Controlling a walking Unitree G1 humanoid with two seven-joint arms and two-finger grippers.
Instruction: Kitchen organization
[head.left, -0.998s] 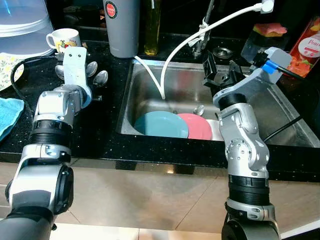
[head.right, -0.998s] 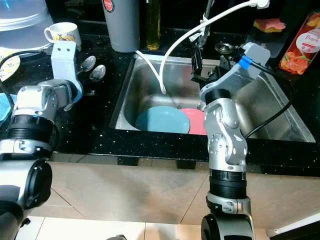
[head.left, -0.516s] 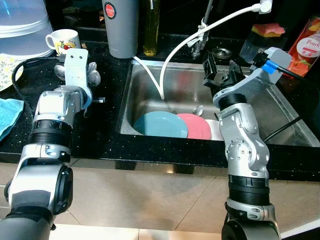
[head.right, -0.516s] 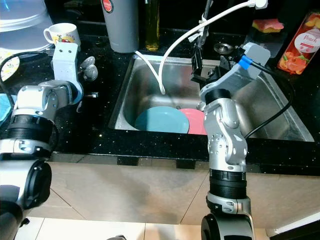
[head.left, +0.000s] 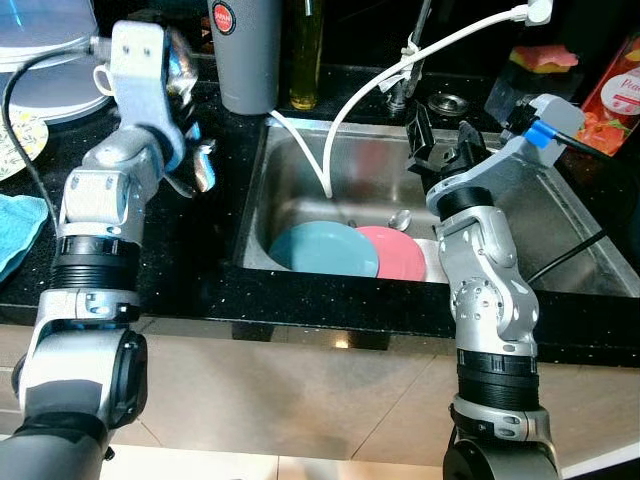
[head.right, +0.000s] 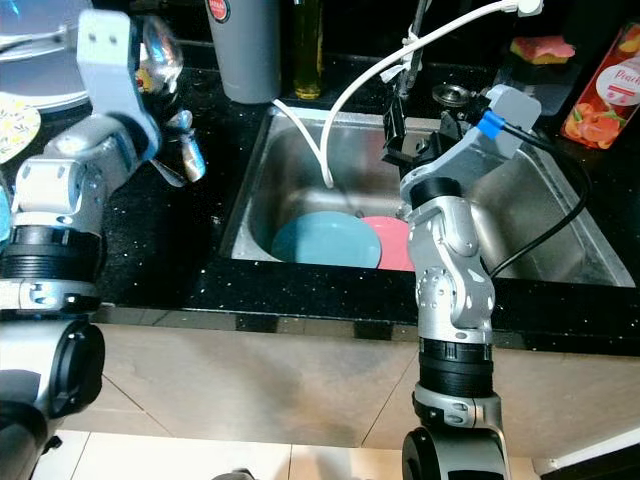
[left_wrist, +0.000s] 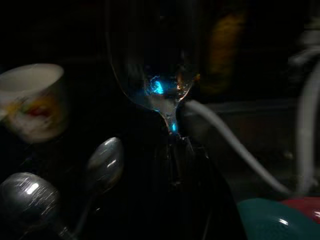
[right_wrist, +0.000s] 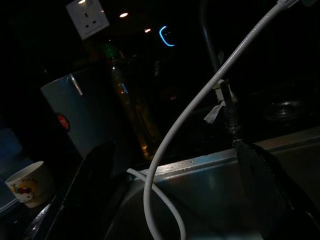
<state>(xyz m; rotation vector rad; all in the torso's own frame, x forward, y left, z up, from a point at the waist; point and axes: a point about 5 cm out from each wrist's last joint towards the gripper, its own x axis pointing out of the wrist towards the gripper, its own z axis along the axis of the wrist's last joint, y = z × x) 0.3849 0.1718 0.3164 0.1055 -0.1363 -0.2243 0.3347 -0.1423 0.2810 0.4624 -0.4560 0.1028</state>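
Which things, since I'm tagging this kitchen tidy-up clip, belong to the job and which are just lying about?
In the job: left gripper holding a spoon; other spoons on the counter; mug; teal plate and pink plate in the sink; right gripper, open above it.
Lying about: grey tumbler, oil bottle, white hose, juice carton, blue cloth.

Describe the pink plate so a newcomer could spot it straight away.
Find the steel sink set in the black counter. On its floor lie two round plates side by side; the pink plate is the one toward the robot's right, partly tucked under the teal plate, with a spoon just behind it.
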